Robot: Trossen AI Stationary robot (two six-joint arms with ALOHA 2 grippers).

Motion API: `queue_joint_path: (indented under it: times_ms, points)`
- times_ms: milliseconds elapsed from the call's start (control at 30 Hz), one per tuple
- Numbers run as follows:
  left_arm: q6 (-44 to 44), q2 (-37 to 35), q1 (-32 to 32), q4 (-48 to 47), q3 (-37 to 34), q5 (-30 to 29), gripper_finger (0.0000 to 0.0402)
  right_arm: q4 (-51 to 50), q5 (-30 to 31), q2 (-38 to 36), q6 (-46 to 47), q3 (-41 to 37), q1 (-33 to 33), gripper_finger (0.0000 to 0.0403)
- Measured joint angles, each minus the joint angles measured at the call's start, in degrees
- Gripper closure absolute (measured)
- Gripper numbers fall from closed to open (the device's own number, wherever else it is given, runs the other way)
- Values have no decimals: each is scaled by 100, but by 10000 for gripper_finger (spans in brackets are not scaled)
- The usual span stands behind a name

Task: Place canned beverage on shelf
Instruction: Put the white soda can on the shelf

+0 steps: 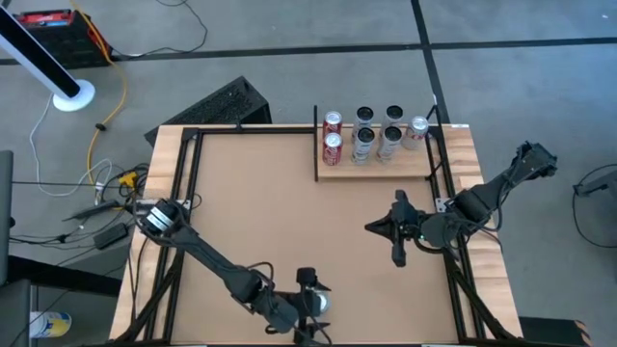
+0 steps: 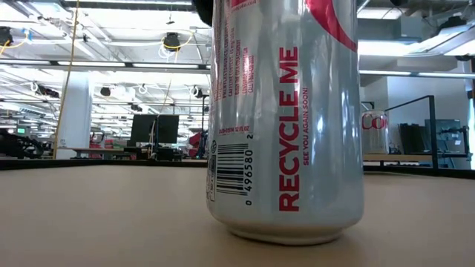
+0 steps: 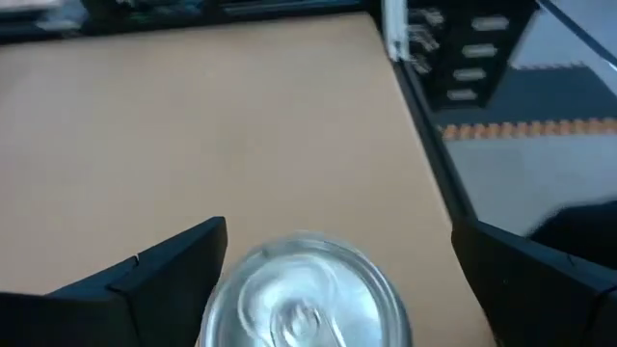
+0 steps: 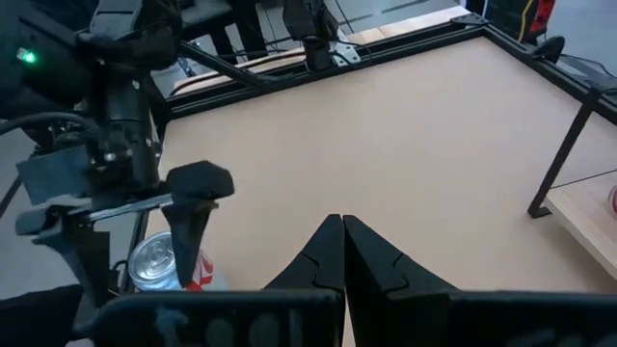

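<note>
A silver can with red print (image 2: 286, 119) stands upright on its base on the brown table near the near edge; it also shows in the high view (image 1: 317, 304). My left gripper (image 3: 339, 231) is open above it, one finger on either side of the can's top (image 3: 304, 294). I cannot tell whether a finger touches the can. The shelf (image 1: 386, 170), a pale wood board with a black upright bar (image 1: 316, 145) on its left short edge, lies at the far right and bears several cans (image 1: 364, 135). My right gripper (image 4: 342, 253) is shut and empty, hovering right of centre (image 1: 397, 231).
A black frame rail (image 1: 451, 193) runs around the table's edges. A bare stretch of tabletop (image 1: 260, 193) lies between the can and the shelf. A black box and cables lie on the floor beyond the far edge.
</note>
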Motion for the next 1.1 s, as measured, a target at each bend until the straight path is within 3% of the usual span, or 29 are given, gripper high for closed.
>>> queue_joint_path:
  times_ms: [233,433,633,767,967,1100]
  points:
    - [-194,153,-65,106,4,-1031,15,-97,5,0,15,0,-34,381]
    - [-608,292,-189,23,-4,-1278,15,-163,6,0,15,0,-33,381]
    - [-745,280,-413,-175,0,-2073,15,-164,7,0,13,0,-38,381]
    - [-1338,278,-487,-642,0,-2104,15,-165,7,0,13,0,-67,381]
    - [-1360,278,-569,-779,0,-2322,17,-162,7,0,52,0,-114,381]
    - [-1531,278,-568,-1066,0,-2339,42,-174,5,0,107,0,-116,381]
